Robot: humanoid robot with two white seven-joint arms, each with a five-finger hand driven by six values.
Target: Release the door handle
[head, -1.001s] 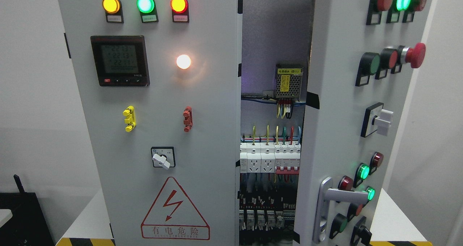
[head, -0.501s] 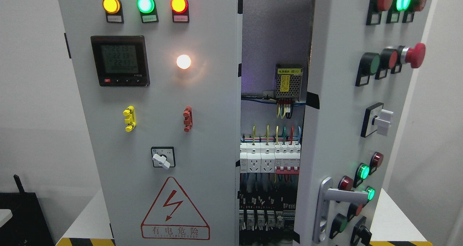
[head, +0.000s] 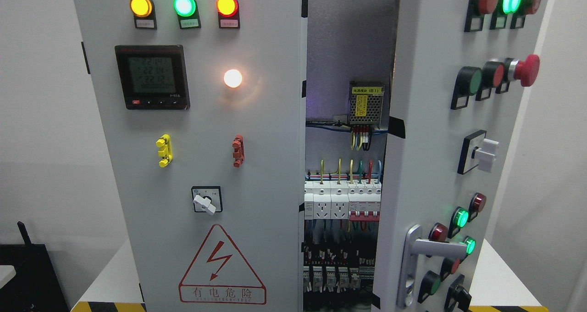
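Here, door handle [head: 433, 247] bare on the half-open right door [head: 426, 133]; hands and fingers out of view.

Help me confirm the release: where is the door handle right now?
In the head view the door handle sits low on the open right door, beside a red indicator lamp and a green lit one; no robot hand shows.
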